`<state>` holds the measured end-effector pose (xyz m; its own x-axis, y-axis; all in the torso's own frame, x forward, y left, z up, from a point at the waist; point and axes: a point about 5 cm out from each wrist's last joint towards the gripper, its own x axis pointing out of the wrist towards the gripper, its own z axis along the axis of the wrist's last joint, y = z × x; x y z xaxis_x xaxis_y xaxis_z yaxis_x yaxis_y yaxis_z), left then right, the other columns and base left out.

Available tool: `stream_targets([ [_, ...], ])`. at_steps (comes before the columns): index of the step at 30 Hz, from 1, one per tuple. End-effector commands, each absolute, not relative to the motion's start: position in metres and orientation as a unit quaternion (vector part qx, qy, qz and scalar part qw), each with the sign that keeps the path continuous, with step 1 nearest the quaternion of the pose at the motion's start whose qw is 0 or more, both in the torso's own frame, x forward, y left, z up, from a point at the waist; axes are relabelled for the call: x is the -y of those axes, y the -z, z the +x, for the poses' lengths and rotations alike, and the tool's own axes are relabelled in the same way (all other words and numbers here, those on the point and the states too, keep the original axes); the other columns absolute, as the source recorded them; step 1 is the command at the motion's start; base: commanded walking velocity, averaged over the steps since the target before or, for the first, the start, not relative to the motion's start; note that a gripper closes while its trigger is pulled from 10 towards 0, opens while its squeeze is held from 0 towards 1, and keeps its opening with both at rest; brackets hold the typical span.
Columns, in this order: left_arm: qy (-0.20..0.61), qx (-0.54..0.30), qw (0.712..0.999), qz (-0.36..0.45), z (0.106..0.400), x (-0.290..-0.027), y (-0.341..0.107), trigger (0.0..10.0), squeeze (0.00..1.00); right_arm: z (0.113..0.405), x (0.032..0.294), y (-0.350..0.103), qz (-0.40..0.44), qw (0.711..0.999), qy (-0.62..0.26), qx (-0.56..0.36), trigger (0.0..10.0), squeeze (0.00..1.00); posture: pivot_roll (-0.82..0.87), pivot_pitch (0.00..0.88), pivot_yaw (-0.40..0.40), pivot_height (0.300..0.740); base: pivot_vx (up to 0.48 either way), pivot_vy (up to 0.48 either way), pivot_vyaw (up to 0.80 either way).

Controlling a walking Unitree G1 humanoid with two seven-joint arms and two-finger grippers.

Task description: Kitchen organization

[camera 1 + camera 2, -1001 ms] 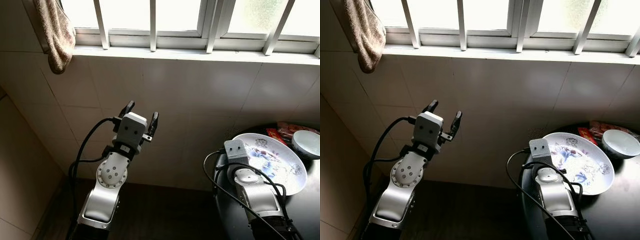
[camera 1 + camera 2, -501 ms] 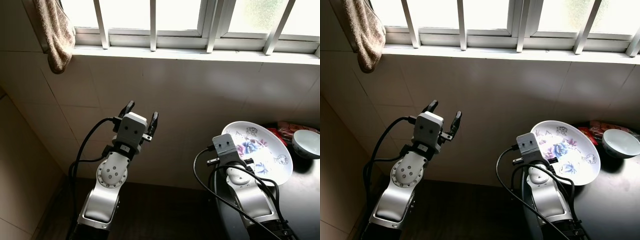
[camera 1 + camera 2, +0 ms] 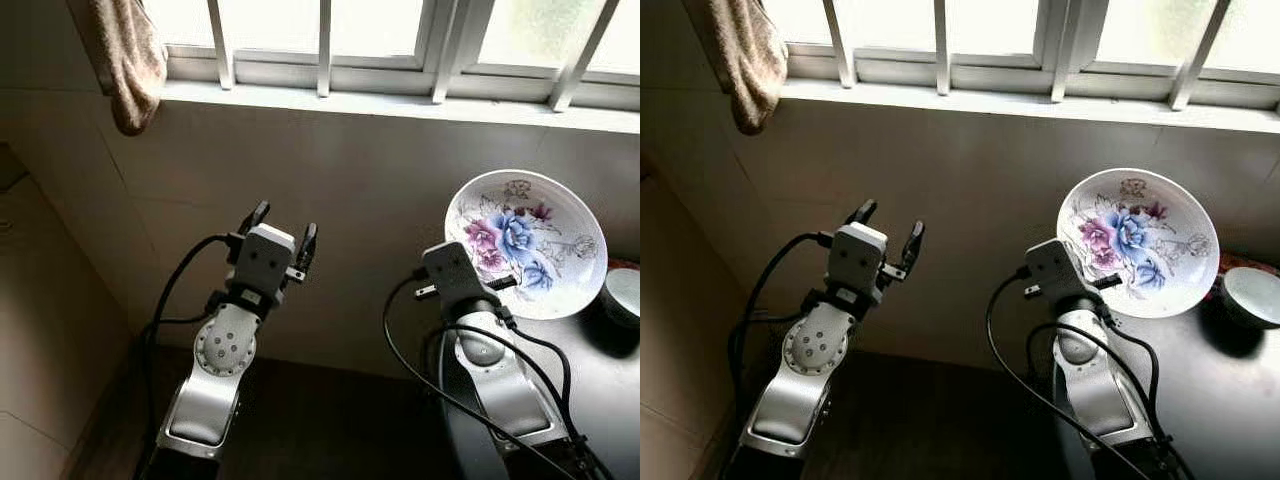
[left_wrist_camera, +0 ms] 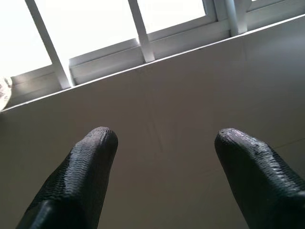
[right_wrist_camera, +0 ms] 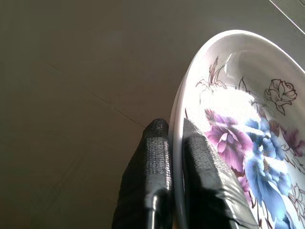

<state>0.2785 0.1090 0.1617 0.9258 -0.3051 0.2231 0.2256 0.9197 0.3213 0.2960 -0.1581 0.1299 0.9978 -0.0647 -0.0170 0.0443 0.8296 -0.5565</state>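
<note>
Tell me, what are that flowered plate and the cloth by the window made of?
The flowered plate looks like glazed ceramic or porcelain: white, glossy, catching window glare, with printed blossoms. The cloth seems a soft terry-like fabric, brownish, matte and hanging in limp folds.

Open air is left between the two raised arms, down to the dark floor (image 3: 330, 420). Passage ahead is closed by the tiled wall (image 3: 370, 190) and the barred window (image 3: 330, 40) above it. To the right, room is taken by the flowered plate (image 3: 527, 240), clamped upright by the right gripper (image 5: 174, 157), and by a small bowl (image 3: 1252, 295) on the dark table (image 3: 1210, 400). A cloth (image 3: 125, 55) hangs at upper left.
</note>
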Motion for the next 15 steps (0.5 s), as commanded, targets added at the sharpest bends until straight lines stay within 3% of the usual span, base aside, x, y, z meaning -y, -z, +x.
stream_targets([
  [1,0.135,0.131,0.971,0.149,0.278,-0.109,-0.161,10.0,0.0,0.298,0.151,-0.149,-0.31,0.95,0.028,0.04,0.0,0.0,0.07,0.0,-0.056,0.74,0.0,0.0,0.8],
  [15,0.133,0.138,0.97,0.147,0.278,-0.11,-0.163,10.0,0.0,0.294,0.13,-0.159,-0.33,0.937,-0.023,0.111,0.0,0.0,0.07,0.0,-0.055,0.74,0.0,0.0,0.8],
])
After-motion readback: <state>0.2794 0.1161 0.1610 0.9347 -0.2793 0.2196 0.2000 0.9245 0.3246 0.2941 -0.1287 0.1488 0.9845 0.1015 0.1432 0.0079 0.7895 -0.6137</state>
